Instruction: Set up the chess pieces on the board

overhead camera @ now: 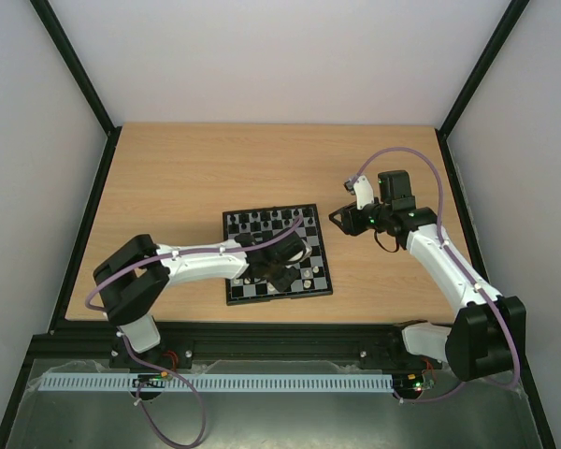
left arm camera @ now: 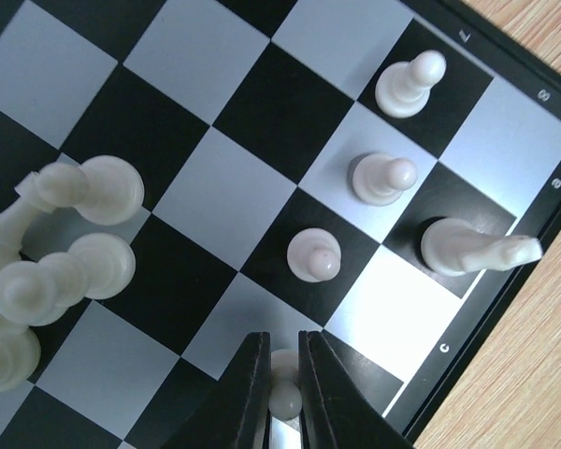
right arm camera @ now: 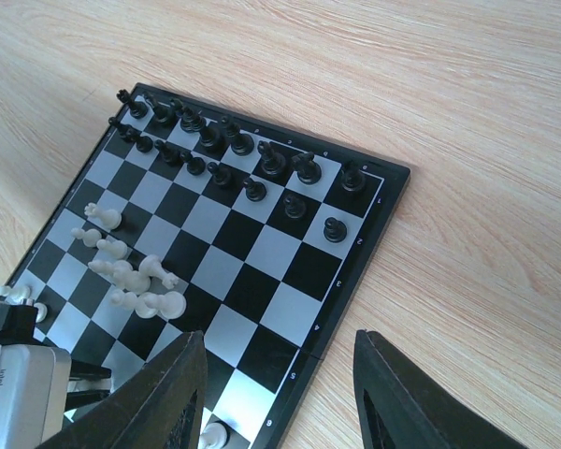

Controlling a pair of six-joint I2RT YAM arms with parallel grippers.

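Wood table (overhead camera: 168, 187): left gripper (left arm camera: 282, 348) is pinching a white pawn (left arm camera: 283, 398), needing square-centring before release; right gripper (right arm camera: 280, 379) idling open, empty.

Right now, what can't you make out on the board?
- Top view: the left arm covers the board's middle; the pieces are too small to identify.
- Left wrist view: the left gripper hides part of the white piece between its fingers.
- Right wrist view: the right gripper hides part of the board's near end.
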